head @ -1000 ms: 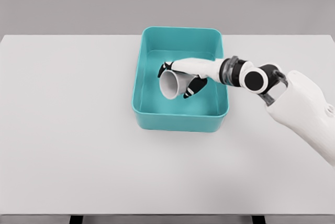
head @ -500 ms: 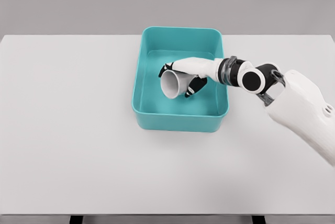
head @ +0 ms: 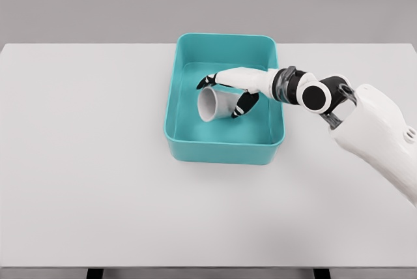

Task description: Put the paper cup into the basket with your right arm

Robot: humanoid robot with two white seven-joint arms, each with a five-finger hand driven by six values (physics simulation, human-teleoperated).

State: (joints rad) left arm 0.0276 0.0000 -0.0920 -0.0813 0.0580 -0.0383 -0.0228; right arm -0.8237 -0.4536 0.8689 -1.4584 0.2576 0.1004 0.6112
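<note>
The paper cup (head: 214,104) lies on its side inside the teal basket (head: 225,150), its mouth facing left. The right hand (head: 236,88) is above it with fingers (head: 246,103) spread loosely around the cup's base, apparently no longer gripping.

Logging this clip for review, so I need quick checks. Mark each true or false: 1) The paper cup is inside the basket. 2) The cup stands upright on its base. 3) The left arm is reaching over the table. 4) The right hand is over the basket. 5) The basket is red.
1) True: the paper cup is within the walls of the basket.
2) False: it lies on its side, open mouth toward the picture's left.
3) False: no left arm shows in the view.
4) True: the right hand is over the basket, its fingers around the cup.
5) False: the basket is teal, on a white table.
</note>
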